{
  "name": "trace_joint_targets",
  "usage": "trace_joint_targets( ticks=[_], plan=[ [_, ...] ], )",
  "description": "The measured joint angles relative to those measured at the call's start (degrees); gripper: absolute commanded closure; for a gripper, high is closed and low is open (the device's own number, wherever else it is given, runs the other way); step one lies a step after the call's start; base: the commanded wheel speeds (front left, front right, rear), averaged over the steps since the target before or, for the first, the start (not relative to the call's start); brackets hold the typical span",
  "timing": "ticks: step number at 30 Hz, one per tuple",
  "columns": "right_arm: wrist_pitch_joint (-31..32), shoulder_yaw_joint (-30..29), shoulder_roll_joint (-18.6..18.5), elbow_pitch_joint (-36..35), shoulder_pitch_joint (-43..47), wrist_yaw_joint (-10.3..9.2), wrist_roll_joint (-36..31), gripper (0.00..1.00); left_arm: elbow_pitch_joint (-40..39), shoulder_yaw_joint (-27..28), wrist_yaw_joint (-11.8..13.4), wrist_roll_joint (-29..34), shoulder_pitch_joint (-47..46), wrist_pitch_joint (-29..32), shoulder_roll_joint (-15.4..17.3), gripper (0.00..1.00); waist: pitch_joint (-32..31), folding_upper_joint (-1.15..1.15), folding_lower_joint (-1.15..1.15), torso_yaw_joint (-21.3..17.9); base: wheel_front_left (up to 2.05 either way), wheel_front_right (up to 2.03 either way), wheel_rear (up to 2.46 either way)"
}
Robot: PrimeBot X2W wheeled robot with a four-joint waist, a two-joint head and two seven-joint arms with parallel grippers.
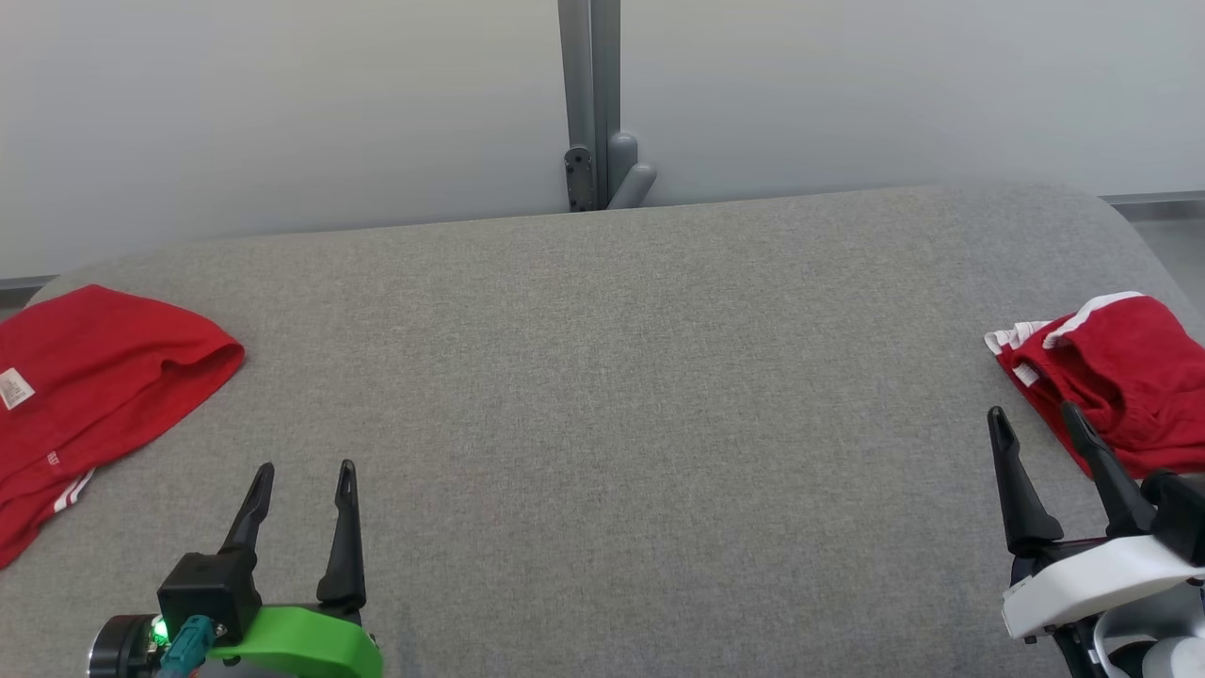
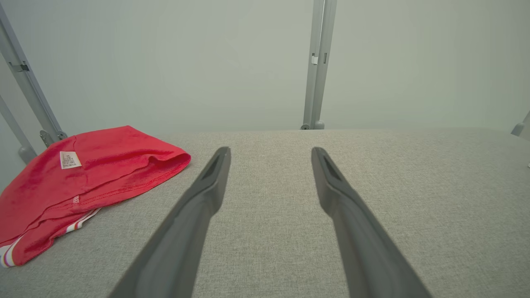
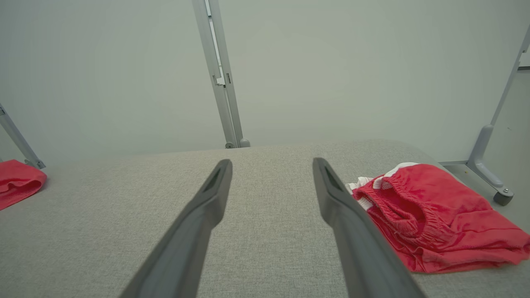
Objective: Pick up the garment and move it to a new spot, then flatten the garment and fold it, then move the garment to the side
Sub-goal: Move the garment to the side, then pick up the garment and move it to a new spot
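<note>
Garment (image 1: 1120,377): a red piece with white stripes and an elastic waistband, lying crumpled at the right end of the grey padded table (image 1: 602,377), close to its rounded edge. I see my right gripper (image 1: 1033,411) just beside it, its two dark fingers spread wide apart with nothing between them. In the right wrist view the garment (image 3: 430,219) sits to the right of the fingers, and one finger crosses in front of its near edge; I cannot tell whether the two touch.

My left gripper (image 1: 307,467) is at the lower left, well apart from the garment, its fingers likewise parted and empty over bare grey fabric.

At the far left end of the table lies another red garment (image 1: 94,377), flatter, with a small white label (image 1: 14,388) facing up and white stripes showing at its lower edge. The wide middle of the table separates the two pieces.

Behind the table stands a pale wall with a grey metal post (image 1: 591,104).
</note>
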Motion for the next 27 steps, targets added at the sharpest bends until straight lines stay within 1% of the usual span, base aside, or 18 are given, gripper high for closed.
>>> trace_joint_targets(
  ticks=[9,14,20,27],
  plan=[
    [-0.01,-0.23,0.26,0.01,0.2,0.0,0.0,0.0,-0.19,-0.11,0.01,-0.16,-0.15,0.02,0.13,0.0,0.11,0.0,0.0,0.39,0.0,0.0,0.0],
    [-0.09,-0.3,0.32,-0.48,0.22,0.0,-0.01,0.0,-0.45,0.73,0.31,-0.63,-0.56,-0.1,0.35,0.0,0.23,0.0,0.0,1.73,0.0,0.0,0.0],
    [-0.08,0.98,0.2,-0.86,0.04,-0.01,0.02,0.0,-0.7,1.81,0.63,-0.89,-1.12,-0.75,0.79,0.0,0.44,0.0,0.0,5.27,0.0,0.0,0.0],
    [-0.29,3.1,0.26,-0.81,-1.21,0.0,0.34,0.0,-1.4,3.08,1.53,-1.11,-1.49,-1.12,1.33,0.0,0.58,0.0,0.0,11.53,0.0,0.0,0.0]
  ],
)
